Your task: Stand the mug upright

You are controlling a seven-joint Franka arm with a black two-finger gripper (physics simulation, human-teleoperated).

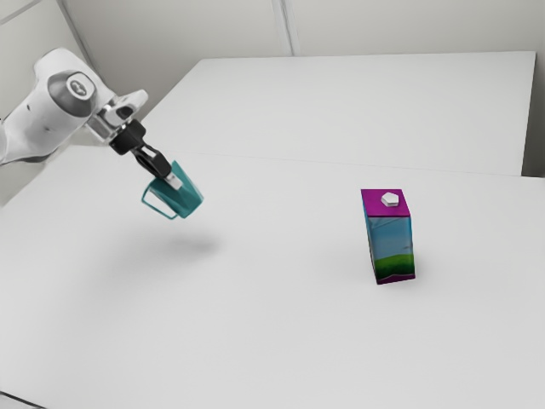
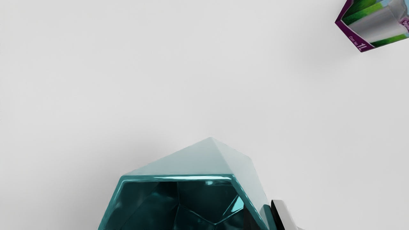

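PLACE: lab-like simulated room, exact kind unclear | EQUIPMENT: white Franka arm [image 1: 47, 115] reaching over a broad white tabletop [image 1: 255, 341] | ROOM: plain pale-grey wall [image 1: 409, 25] with a narrow upright seam [image 1: 283, 25] | HOUSEHOLD GOODS: teal faceted mug [image 1: 180, 199], purple-topped one-litre drink carton [image 1: 392, 243]

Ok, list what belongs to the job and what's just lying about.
For the job:
Mug, tilted, held above the table
Gripper, shut on the mug's wall

Just lying about:
Carton, standing apart from the mug
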